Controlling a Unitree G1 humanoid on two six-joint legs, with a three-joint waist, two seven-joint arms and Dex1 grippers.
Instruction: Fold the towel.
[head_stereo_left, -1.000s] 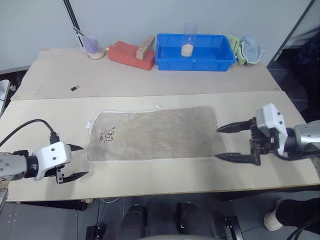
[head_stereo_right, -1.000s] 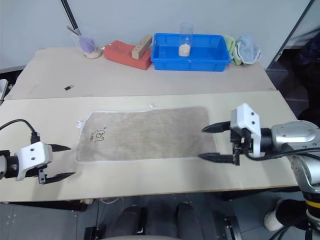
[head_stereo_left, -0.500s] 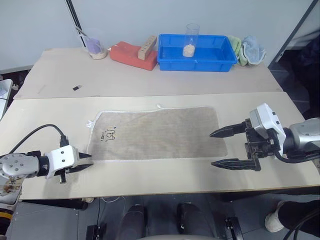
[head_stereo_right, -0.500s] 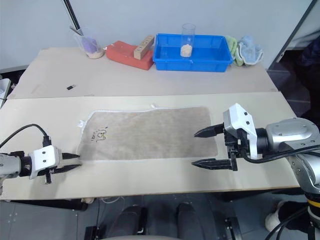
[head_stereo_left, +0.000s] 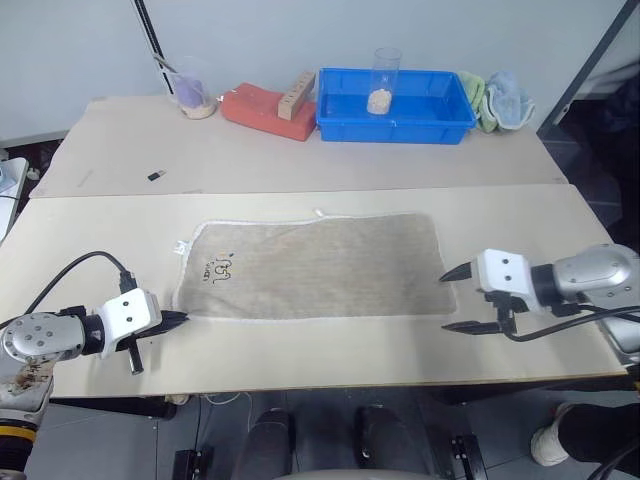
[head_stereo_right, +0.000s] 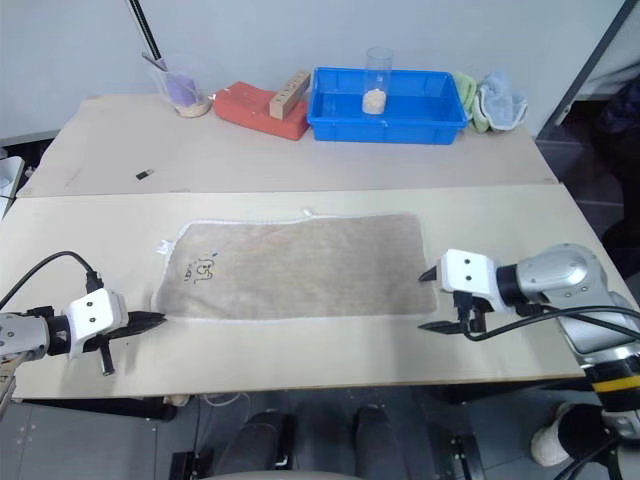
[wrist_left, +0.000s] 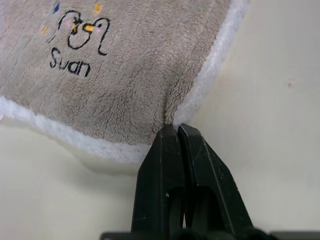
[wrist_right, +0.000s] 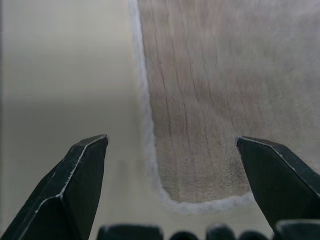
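2 grippers are stationed at the 2 near corners of the towel (head_stereo_left: 315, 266), which lies flat and fully spread on the near table (head_stereo_left: 300, 360) with its long edge parallel to the table front. The printed logo (head_stereo_left: 219, 269) faces up at the robot's left end, so no fold has yet been made.

Left gripper (wrist_left: 175, 131): fingers pressed together, clamped on the white edging of the near left corner. In the left wrist view the cloth puckers into a small crease at the fingertips, indicating that the pinch has caught fabric rather than bare table. The low, shallow approach angle keeps the fingers level with the thin hem.

Right gripper (head_stereo_left: 455, 300): fingers spread wide, 1 on each side of the near right corner. In the right wrist view the rounded corner sits between the 2 fingers (wrist_right: 80, 180), closer to the near one, and is not yet gripped.

Judgement: gripping both near corners allows the near edge to be lifted evenly and carried over. The right fingers must close on the hem before any lift; otherwise the cloth would drag skewed from 1 end.

The blue tray (head_stereo_left: 440, 125) and the red block (head_stereo_left: 250, 108) stand side by side on the rear table.
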